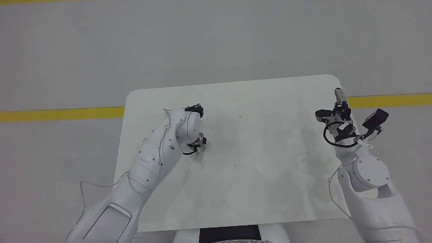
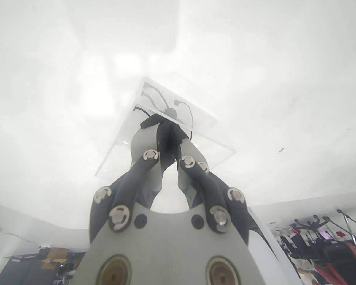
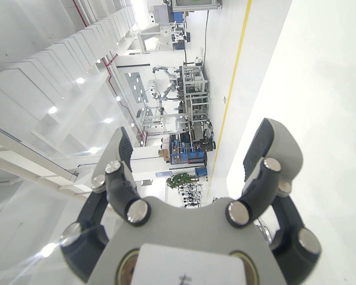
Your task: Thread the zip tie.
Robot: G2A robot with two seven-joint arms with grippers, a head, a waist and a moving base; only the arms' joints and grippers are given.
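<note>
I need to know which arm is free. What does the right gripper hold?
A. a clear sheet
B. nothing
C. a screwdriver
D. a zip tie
B: the right gripper stands wide open, with nothing in its gap.

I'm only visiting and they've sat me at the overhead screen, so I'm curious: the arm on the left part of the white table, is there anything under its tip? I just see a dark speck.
Observer: Yes. Its wrist camera shows the left gripper, fingers pressed together, tips at a clear flat piece lying on the table.
Operator: Anything in that piece?
Observer: Thin black zip ties, by the look of them, curved; on it or inside it, I can't tell.
Operator: And the other arm's claw?
Observer: The right gripper is open, nothing between its fingers.
</note>
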